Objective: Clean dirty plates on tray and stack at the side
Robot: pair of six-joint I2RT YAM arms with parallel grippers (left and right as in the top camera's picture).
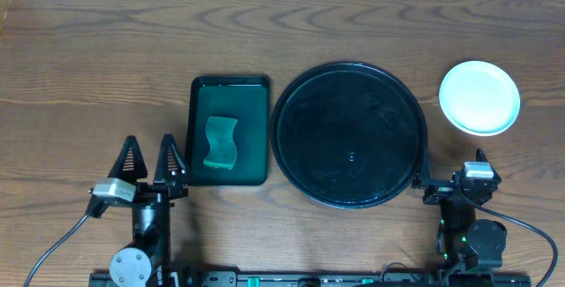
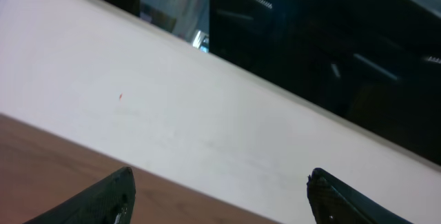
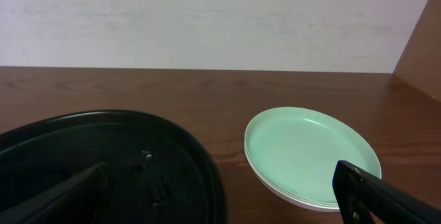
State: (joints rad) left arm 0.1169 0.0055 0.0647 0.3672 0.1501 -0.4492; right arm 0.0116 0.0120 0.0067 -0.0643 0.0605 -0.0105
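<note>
The round black tray [image 1: 349, 135] lies mid-table with nothing on it, and it fills the lower left of the right wrist view [image 3: 103, 162]. The plates [image 1: 479, 97] sit stacked on the table to the tray's right, pale green-white and clean on top [image 3: 310, 148]. My right gripper [image 1: 453, 170] hovers open near the front, between the tray's right rim and the stack [image 3: 222, 172], holding nothing. At the front left my left gripper [image 1: 150, 157] is open and empty, left of the green tray. Its wrist view [image 2: 220, 177] shows only wall, dark glass above it and table edge.
A smaller rectangular dark green tray [image 1: 252, 93] with a green sponge [image 1: 221, 142] lies just left of the black tray. Bare wooden table runs along the back. A pale wall [image 3: 207, 17] stands behind the table.
</note>
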